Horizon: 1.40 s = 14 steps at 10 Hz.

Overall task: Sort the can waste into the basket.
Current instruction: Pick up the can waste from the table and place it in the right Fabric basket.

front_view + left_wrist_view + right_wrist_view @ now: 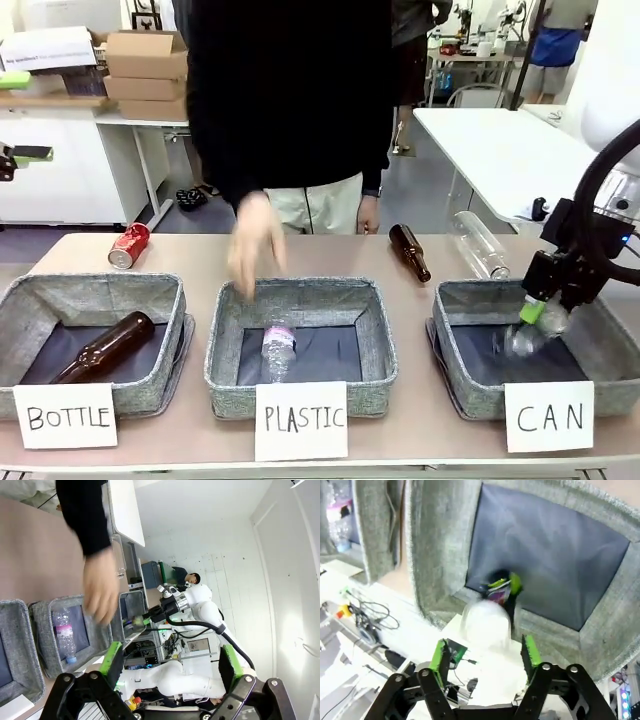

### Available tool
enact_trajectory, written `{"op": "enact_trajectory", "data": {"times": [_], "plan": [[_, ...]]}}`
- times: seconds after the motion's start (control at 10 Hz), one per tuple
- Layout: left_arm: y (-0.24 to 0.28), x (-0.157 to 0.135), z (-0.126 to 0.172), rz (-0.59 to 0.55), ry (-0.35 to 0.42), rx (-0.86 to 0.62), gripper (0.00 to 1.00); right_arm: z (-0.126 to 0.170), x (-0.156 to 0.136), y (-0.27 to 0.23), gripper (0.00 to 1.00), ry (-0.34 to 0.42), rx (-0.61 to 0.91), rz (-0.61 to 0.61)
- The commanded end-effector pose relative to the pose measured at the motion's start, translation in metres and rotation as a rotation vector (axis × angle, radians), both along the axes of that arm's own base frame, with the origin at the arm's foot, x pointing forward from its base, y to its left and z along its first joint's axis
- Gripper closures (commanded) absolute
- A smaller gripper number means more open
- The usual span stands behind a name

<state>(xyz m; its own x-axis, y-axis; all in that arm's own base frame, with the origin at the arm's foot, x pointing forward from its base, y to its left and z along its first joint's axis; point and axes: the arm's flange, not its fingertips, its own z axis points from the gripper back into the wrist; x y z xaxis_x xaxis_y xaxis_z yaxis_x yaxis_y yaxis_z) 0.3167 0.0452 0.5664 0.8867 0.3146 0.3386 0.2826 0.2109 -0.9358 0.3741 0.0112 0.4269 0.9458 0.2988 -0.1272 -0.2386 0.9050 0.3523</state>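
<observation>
Tabletop (pixel 200 255), lower right: we see the right gripper (pixel 535 312) spread over the basket (pixel 468 392), blurred can (pixel 520 342) just beneath; left gripper (pixel 171 650) spread too.

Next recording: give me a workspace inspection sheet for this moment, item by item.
Surface: tan table, no spills seen.
Job's things: silvery can, blurred, below the right gripper over the CAN basket; red can lying on the table, far left.
Clutter: brown bottle and clear bottle on the table; person's hand above the PLASTIC basket.
Grippers: right gripper open; left gripper open, empty.
Cables: black cable by the right arm.
Surroundings: cardboard boxes, white table behind.
</observation>
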Motion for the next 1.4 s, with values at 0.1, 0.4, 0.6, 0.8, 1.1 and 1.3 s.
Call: {"op": "enact_trajectory", "data": {"times": [0.1, 0.4, 0.6, 0.8, 1.1, 1.3], "plan": [[-0.001, 0.001, 0.001, -0.005, -0.026, -0.013, 0.0, -0.008, 0.002, -0.008, 0.0, -0.062, 0.088, 0.008], [-0.001, 0.001, 0.001, -0.005, -0.026, -0.013, 0.0, -0.009, 0.004, -0.011, 0.0, -0.077, 0.123, 0.012], [-0.001, 0.001, 0.001, -0.005, -0.026, -0.013, 0.0, 0.005, -0.001, -0.017, 0.0, -0.211, 0.375, 0.052], [-0.001, 0.001, 0.001, -0.005, -0.026, -0.013, 0.0, 0.03, -0.031, -0.043, 0.0, -0.637, 1.254, 0.189], [-0.001, 0.001, 0.001, -0.005, -0.026, -0.013, 0.0, 0.034, -0.021, -0.061, 0.0, -0.494, 1.914, 0.021], [-0.001, 0.001, 0.001, -0.005, -0.026, -0.013, 0.0, 0.055, -0.033, -0.063, 0.0, -0.392, 0.944, -0.069]]}}
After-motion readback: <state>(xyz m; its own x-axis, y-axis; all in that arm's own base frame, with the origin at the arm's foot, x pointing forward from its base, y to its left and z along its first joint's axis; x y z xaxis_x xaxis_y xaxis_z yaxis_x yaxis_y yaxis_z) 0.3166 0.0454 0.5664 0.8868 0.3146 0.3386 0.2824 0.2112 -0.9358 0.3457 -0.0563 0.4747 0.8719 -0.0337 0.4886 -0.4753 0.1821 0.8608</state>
